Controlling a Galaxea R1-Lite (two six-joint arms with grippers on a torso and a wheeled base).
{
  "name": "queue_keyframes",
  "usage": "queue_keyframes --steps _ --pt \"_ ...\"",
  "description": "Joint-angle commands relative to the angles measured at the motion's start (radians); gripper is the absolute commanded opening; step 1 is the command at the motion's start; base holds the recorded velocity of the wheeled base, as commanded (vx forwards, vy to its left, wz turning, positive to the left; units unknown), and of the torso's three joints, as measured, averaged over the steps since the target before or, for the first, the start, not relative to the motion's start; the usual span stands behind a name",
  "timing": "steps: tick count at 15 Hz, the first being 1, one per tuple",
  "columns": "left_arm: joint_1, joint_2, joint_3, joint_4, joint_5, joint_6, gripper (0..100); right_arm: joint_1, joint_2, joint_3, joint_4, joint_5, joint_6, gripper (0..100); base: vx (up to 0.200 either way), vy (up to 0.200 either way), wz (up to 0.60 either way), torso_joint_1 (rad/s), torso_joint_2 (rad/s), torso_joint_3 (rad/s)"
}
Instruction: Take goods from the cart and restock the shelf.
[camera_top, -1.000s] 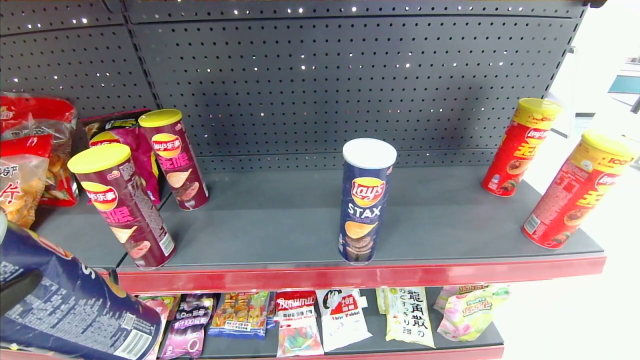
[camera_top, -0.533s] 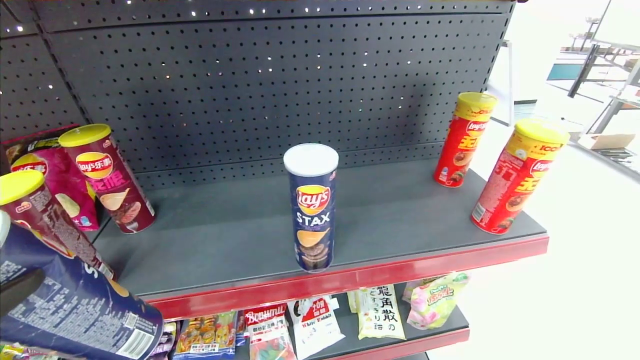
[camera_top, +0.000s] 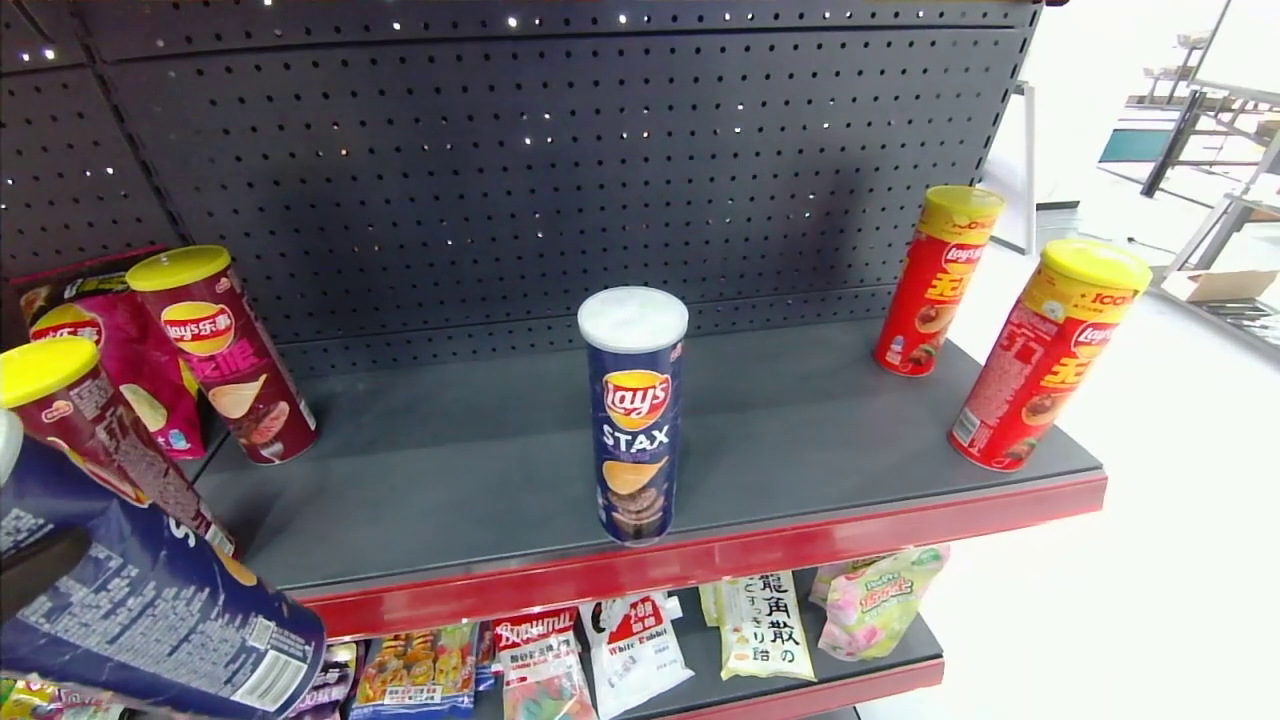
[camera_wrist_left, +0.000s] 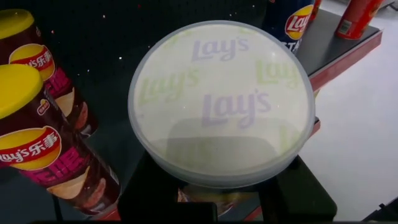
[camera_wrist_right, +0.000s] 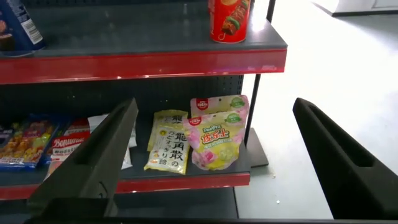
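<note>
At frame edge, blue can (camera_top: 150, 610) cut off; lid (camera_wrist_left: 221, 102) masks left jaws.

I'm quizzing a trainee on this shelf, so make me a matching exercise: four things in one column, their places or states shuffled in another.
1. upright blue chip can
2. tilted blue chip can
3. front red chip can
4. right gripper

A. open
B. right end of the shelf
C. middle of the shelf's front edge
D. held off the shelf, at left

Pairs: 1-C, 2-D, 3-B, 4-A.

Logos — on standing blue can (camera_top: 633, 420), lid (camera_wrist_left: 221, 102) of held can (camera_top: 150, 610)
</note>
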Motion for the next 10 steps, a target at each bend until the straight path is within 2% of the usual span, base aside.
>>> queue_keyframes --steps 1,3,4,10 --pt "0.000 0.023 -0.003 -0.009 0.000 0.000 0 -0.001 0.000 -0.002 0.002 -0.001 0.000 100 0.000 0.000 0.00 0.000 0.00 0.000" --pt "0.000 0.101 -0.003 -0.115 0.001 0.002 0 -0.003 0.000 0.017 -0.001 -0.061 0.000 100 0.000 0.000 0.00 0.000 0.00 0.000" --pt "0.000 0.113 -0.002 -0.130 0.001 0.002 0 -0.003 0.003 0.023 0.002 -0.088 0.006 100 0.000 0.000 0.00 0.000 0.00 0.000" --pt "-0.002 0.159 -0.003 -0.156 0.001 0.005 0 0.000 0.000 0.023 0.002 -0.079 0.009 100 0.000 0.000 0.00 0.000 0.00 0.000"
